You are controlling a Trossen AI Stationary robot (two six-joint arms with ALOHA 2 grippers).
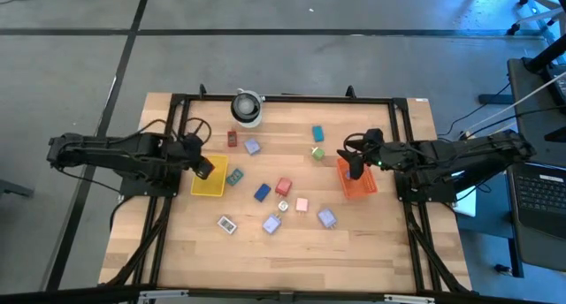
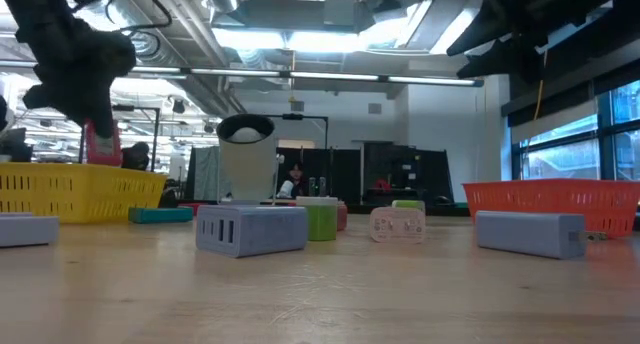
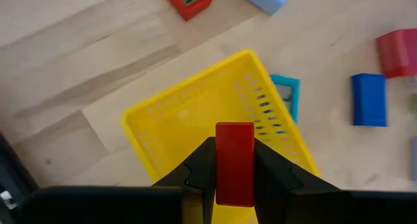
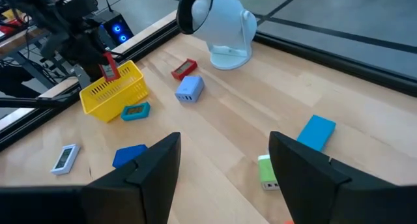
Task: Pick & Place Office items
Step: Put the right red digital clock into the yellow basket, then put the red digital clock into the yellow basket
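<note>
Left gripper [image 3: 234, 178]: clenched on a red block [image 3: 234, 160], hanging above the yellow tray [image 3: 195, 113] on the table's left.
Red block: flat, plain, upright between the fingers; its colour shows in the low, left wrist and right wrist views.
Right gripper [image 4: 225, 162]: released, empty, over the orange tray [image 1: 358, 182] on the right.
Low view: grey blocks [image 2: 250, 229] near, white cylinder [image 2: 247, 159] far.
High view: remaining pieces scattered between the trays.

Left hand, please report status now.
Left hand shut on flat red plastic block, above yellow mesh tray. Right hand open, waiting. Nothing blocking.
</note>
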